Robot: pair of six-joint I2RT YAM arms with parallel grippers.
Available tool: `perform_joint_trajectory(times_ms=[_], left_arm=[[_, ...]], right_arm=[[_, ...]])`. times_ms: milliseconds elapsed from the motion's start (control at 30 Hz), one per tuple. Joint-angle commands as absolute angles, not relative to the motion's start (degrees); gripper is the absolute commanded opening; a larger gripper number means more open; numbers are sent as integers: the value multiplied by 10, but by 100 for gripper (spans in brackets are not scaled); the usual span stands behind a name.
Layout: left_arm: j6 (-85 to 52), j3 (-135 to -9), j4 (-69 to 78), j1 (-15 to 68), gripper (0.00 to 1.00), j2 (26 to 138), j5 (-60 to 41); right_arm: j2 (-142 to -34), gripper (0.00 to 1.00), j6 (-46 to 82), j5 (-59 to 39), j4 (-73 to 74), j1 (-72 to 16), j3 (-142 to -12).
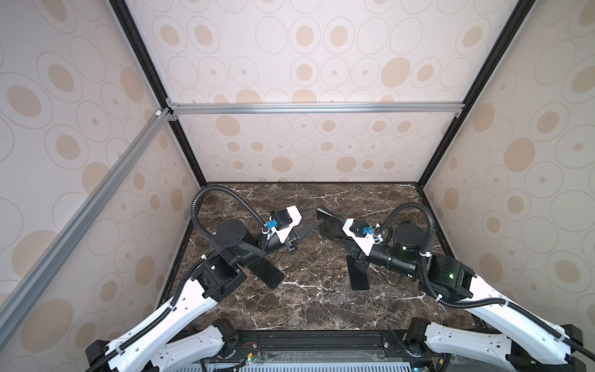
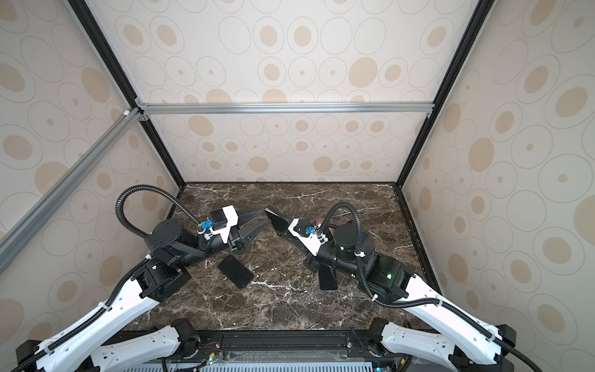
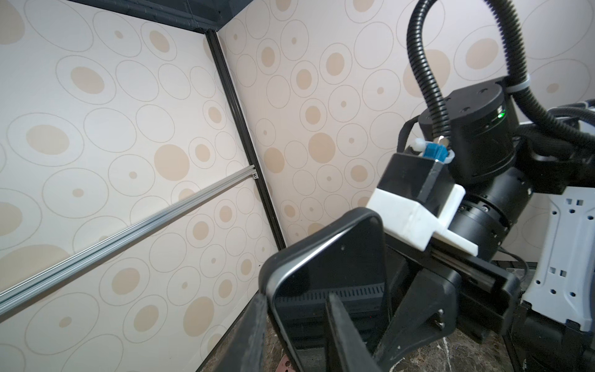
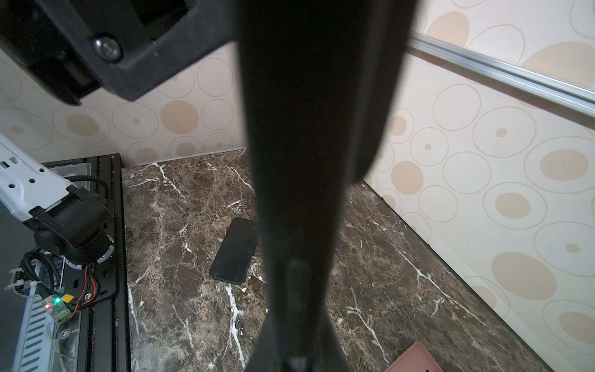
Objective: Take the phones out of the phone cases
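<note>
Above the marble tabletop (image 1: pixel 306 309), the right claw (image 1: pixel 336 230) is clenched on the phone case (image 3: pixel 362 213), holding it in the air with the phone (image 3: pixel 338 264) inside. The left claw (image 1: pixel 314 217) straddles its free corner, but whether it pinches cannot be told. One loose handset (image 1: pixel 267 273) lies half under the left arm, another handset (image 1: pixel 358 278) under the right. A pink scrap (image 4: pixel 413 359) is cut off.

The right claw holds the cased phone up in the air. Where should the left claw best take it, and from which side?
Probably the free corner of the phone case, farthest from the right claw, approached from the robot's left. That end juts out unsupported toward the left claw, whose fingers straddle its rim; the opposite end is taken.
</note>
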State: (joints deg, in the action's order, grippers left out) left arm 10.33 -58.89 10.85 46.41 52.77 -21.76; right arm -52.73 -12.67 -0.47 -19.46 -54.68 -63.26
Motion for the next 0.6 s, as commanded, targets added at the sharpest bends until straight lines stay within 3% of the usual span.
perform_joint_trajectory(times_ms=[0,567], left_arm=[[120,-591,119,470,30,528,-221],[115,-596,94,470,25,545,-281]], right_arm=[[-527,0,-138,-20,-177,-552,-650],[-546,0,-149,-79,-216,-551,-678]])
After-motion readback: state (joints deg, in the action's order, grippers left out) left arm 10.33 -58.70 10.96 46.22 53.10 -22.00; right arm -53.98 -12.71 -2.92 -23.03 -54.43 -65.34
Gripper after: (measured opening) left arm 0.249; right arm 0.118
